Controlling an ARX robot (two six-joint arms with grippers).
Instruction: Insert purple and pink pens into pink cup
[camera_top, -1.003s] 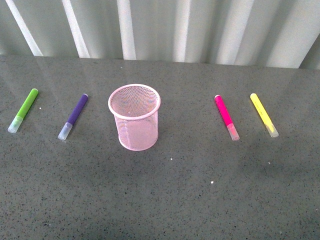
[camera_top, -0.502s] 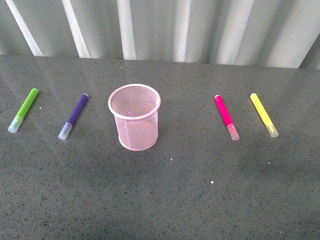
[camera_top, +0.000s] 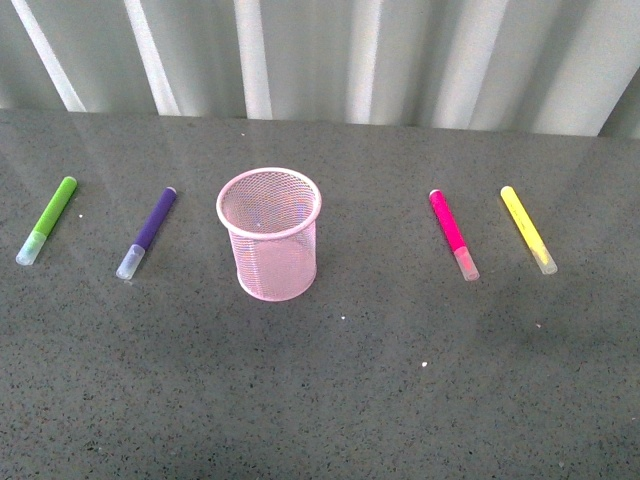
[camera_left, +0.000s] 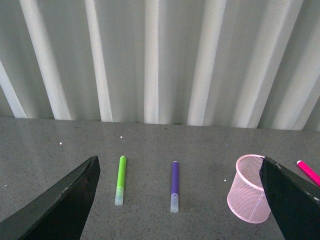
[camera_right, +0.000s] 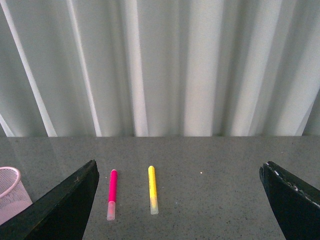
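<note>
Ahead of the open left gripper (camera_left: 178, 159), purple pen (camera_left: 173, 186) lying end-on (pink pen (camera_right: 111, 194) likewise before the open right gripper (camera_right: 179, 163)).

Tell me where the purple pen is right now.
In the front view, the purple pen lies flat, left of the cup, between it and the green marker.
</note>
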